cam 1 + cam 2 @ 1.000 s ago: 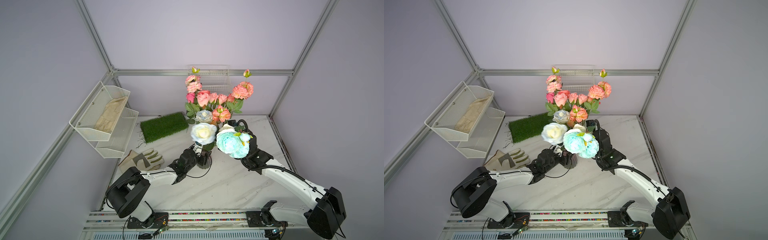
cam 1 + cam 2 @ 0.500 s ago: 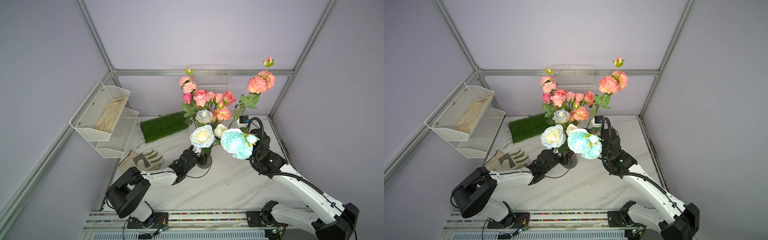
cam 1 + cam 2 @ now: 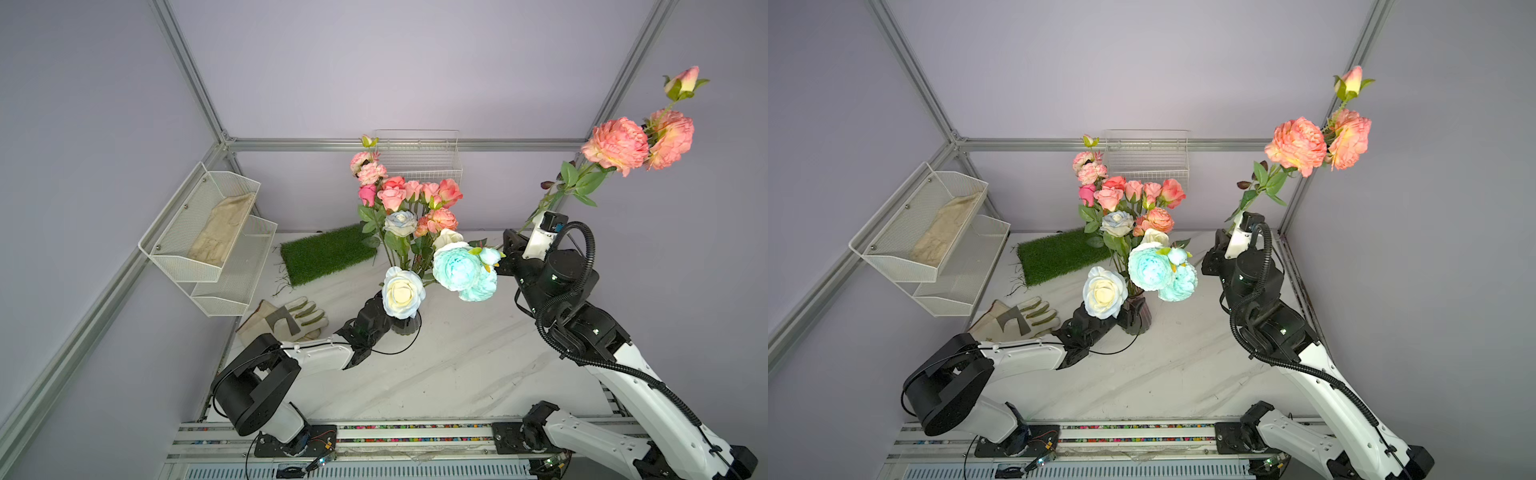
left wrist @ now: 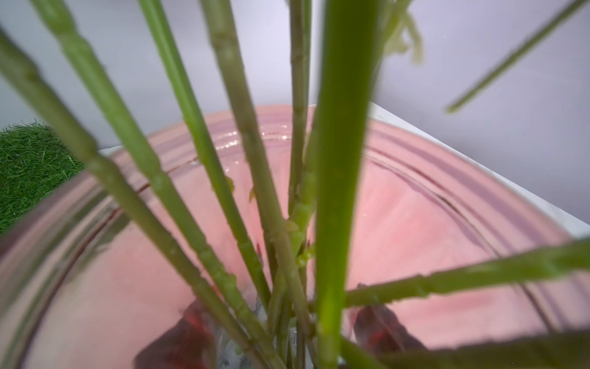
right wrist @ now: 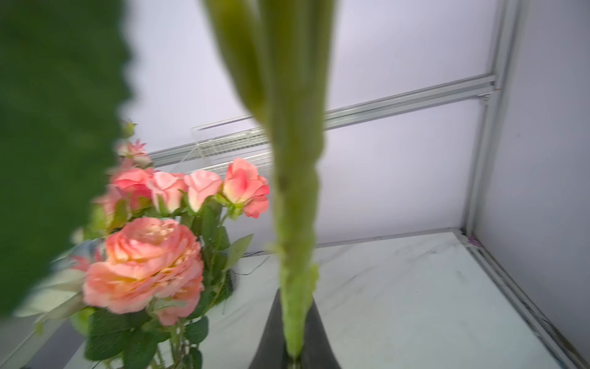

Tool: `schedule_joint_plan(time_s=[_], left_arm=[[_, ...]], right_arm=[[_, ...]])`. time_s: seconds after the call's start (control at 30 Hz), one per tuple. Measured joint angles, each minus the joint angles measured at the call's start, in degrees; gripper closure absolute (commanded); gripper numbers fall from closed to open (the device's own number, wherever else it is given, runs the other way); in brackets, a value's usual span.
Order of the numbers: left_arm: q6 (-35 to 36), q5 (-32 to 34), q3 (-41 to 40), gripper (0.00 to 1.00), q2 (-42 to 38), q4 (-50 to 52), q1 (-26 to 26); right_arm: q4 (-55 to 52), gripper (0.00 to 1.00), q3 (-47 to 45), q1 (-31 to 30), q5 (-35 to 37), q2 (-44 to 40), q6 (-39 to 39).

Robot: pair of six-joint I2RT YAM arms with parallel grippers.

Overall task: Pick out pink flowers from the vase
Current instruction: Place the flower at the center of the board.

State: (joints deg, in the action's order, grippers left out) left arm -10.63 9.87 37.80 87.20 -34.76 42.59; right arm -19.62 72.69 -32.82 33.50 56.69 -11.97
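Right pincer [image 5: 295, 319] clamps a pink flower sprig [image 3: 619, 143] by its stem [image 5: 297, 223], holding it high and well clear of the vase [image 4: 431, 223]. Left pincer [image 3: 1121, 318] clasps the vase's narrow waist on the table [image 3: 457, 374]; more pink flowers [image 3: 405, 193] stand inside.

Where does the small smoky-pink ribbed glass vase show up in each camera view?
Both top views: the smoky-pink glass vase stands mid-table, half hidden under the large cream-white rose.
Left wrist: its pink glass fills most of the picture, green stems rising from it.
Right wrist: not in it.
Shared landmark: the green artificial-grass mat, in both top views and the left wrist view, just a corner in the right wrist view.
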Motion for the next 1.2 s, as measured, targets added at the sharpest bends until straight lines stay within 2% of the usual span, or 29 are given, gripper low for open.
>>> schedule_joint_plan(time_s=[0.1, 0.2, 0.33, 0.53, 0.73, 0.8, 0.93, 0.97, 1.1, 1.2], left_arm=[[1.0, 0.0, 0.0, 1.0, 0.0, 0.2, -0.2], [2.0, -0.1, -0.1, 1.0, -0.1, 0.3, -0.2], [3.1, -0.3, -0.2, 1.0, -0.3, 0.5, -0.2], [4.8, -0.8, -0.2, 1.0, -1.2, 2.0, -0.3], [6.2, -2.6, -1.1, 1.0, -3.6, 4.5, -0.6], [6.8, -3.8, -1.7, 1.0, -4.1, 4.3, -0.8], [7.5, -6.0, -3.2, 1.0, -4.4, 2.2, -1.0], [7.7, -6.7, -3.7, 1.0, -4.4, 1.4, -1.0], [8.3, -9.1, -4.2, 1.0, -4.4, 0.1, -1.0], [8.7, -10.9, -4.3, 1.0, -4.2, -0.5, -1.0]], right_arm=[[-3.9, 1.0, 1.2, 3.0, 1.7, 1.6, -0.7], [-8.2, 1.0, 1.2, 8.5, -1.1, 3.4, -2.7], [-11.7, 1.0, 0.1, 13.9, -10.0, 7.2, -5.8], [-13.9, 1.0, -2.7, 15.1, -27.4, 19.2, -9.2], [-12.5, 1.0, -5.5, 16.1, -34.2, 29.7, -11.6], [-10.1, 0.95, -7.2, 16.5, -34.6, 31.8, -12.5], [-2.4, 0.68, -13.1, 16.8, -34.2, 34.4, -14.8], [-1.1, 0.65, -14.4, 16.8, -34.2, 34.7, -15.1], [2.8, 0.61, -17.5, 16.8, -34.7, 34.4, -15.8], [7.3, 0.61, -20.2, 16.8, -37.1, 31.2, -15.0]])
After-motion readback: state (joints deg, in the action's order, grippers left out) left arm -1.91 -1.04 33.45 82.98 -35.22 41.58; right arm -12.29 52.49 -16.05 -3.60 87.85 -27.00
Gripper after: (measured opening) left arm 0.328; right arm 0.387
